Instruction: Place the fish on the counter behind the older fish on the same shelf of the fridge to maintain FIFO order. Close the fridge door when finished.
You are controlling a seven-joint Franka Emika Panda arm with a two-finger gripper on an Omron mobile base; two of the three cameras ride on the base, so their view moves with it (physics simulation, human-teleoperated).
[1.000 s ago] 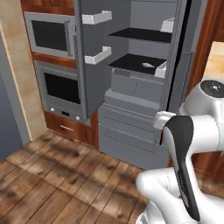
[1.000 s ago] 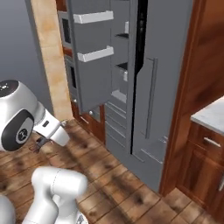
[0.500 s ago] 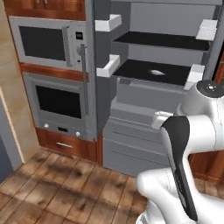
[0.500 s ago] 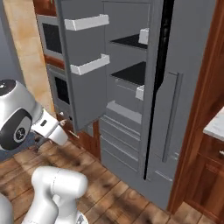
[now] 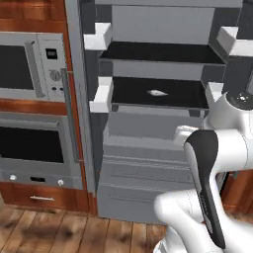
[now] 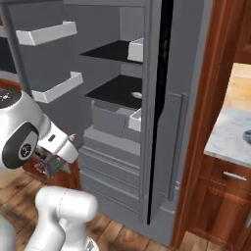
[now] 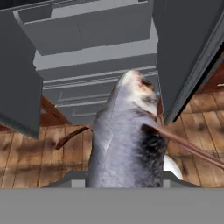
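Fish (image 7: 127, 144), silvery grey, sits pinched in the gripper (image 6: 46, 164), carried low before the grey drawers (image 5: 143, 173) so it can be lifted in. Farther back, the older fish (image 5: 157, 92) lies mid-shelf (image 5: 128, 101) in the open fridge (image 6: 166, 127), leaving room behind.

Lighting was flat, even and shadowless in all rendered views; edges looked soft and coarse, without glare.

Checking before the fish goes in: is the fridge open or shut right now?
Open. The fridge shows its black shelf with the older fish lying on it, and its door with white bins stands swung aside.
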